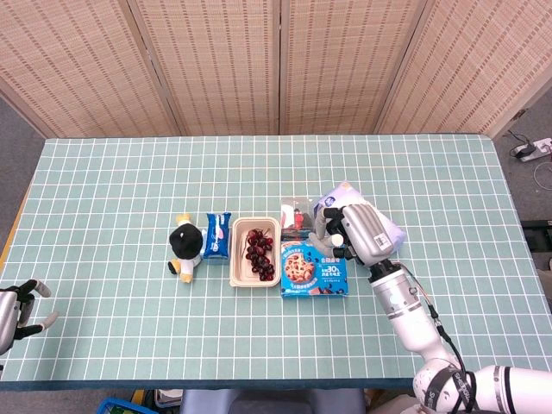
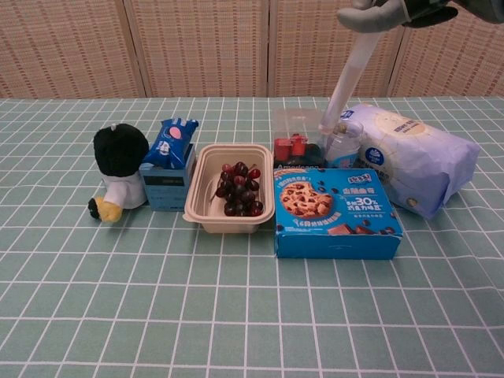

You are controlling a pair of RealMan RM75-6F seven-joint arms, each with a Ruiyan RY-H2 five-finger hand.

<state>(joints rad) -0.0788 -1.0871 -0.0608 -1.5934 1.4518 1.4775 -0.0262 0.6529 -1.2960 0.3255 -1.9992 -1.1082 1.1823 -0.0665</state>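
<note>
green gridded tablecloth (image 1: pixel 129 198), woven screens (image 1: pixel 216 65) behind; right robot hand (image 1: pixel 358 231) gripping white tube (image 2: pixel 346 75).

Right hand (image 2: pixel 398 12) cut off by chest view's top edge, so its grip on the white tube (image 2: pixel 346 75) above the fingers can't be seen; head view has that hand (image 1: pixel 358 231) covering the tube and the clear cup; left hand (image 1: pixel 13 315) clipped at left edge.
</note>
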